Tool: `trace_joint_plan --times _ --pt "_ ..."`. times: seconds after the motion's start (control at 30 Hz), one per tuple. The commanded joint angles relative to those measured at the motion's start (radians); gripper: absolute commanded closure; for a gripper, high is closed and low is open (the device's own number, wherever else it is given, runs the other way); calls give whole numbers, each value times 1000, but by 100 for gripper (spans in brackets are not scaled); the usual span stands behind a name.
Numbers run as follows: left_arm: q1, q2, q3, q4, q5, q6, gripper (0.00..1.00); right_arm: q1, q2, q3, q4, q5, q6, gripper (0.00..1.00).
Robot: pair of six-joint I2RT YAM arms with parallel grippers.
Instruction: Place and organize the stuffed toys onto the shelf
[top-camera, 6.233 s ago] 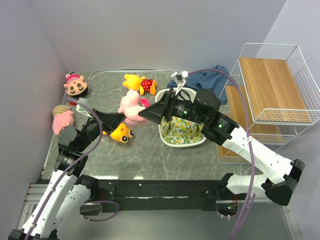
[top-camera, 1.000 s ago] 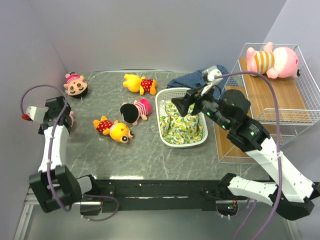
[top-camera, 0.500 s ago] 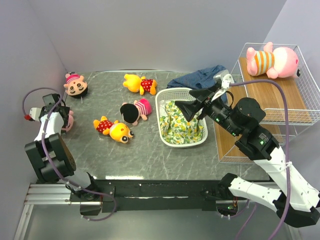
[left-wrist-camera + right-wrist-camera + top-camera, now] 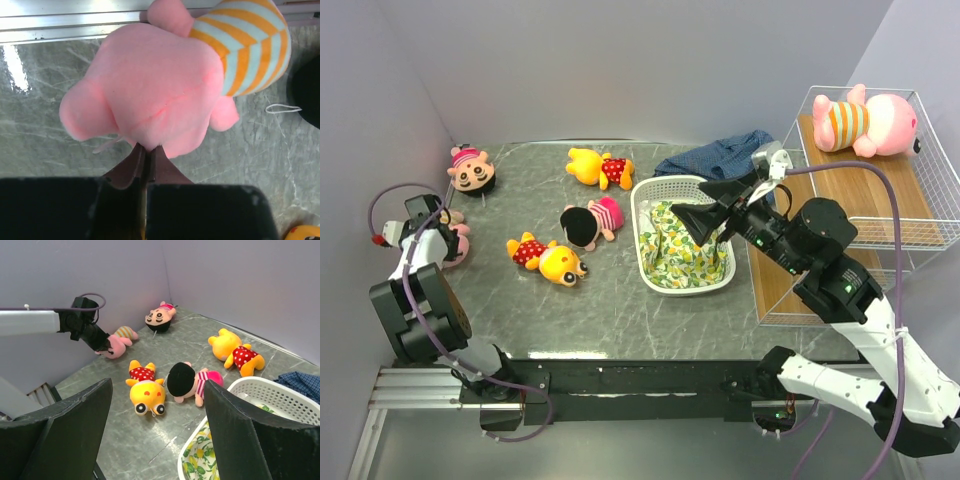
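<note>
In the upper right, the shelf [image 4: 920, 190] is white wire mesh over light brown wood-grain planks. The pig on the shelf [image 4: 880, 118] is pink, in an orange-and-white striped shirt. The pig at the left edge [image 4: 150, 95] is the same pink, its shirt banded orange and pale bluish white.

Both the rear bear [image 4: 598, 166] and the front bear [image 4: 548, 260] are yellow-orange in red with white dots. The black-haired doll [image 4: 588, 220] wears pink-and-white stripes. The upper-left doll [image 4: 470, 170] has a tan face and pink striped cap.

The basket [image 4: 640, 220] is white, and the cloth [image 4: 685, 255] in it has yellow lemons and green leaves. The fabric [image 4: 715, 155] is dark blue, the table [image 4: 610, 310] grey-green marble with pale veins.
</note>
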Motion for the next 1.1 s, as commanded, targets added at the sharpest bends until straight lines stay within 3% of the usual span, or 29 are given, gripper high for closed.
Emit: trace_joint_plan --times 0.0,0.27,0.47,0.87,1.07 --pt "12 -56 -2 20 58 59 99 6 -30 -6 27 -10 18 20" --pt "11 -271 -12 121 236 209 99 5 9 17 8 -64 83 20" --pt "8 -423 -37 273 547 305 99 5 47 41 3 -74 100 20" --pt "-98 -510 -218 764 1108 173 99 5 111 17 167 -114 366 21" --pt "-255 -610 -290 927 1195 194 99 5 166 -34 290 -136 488 20"
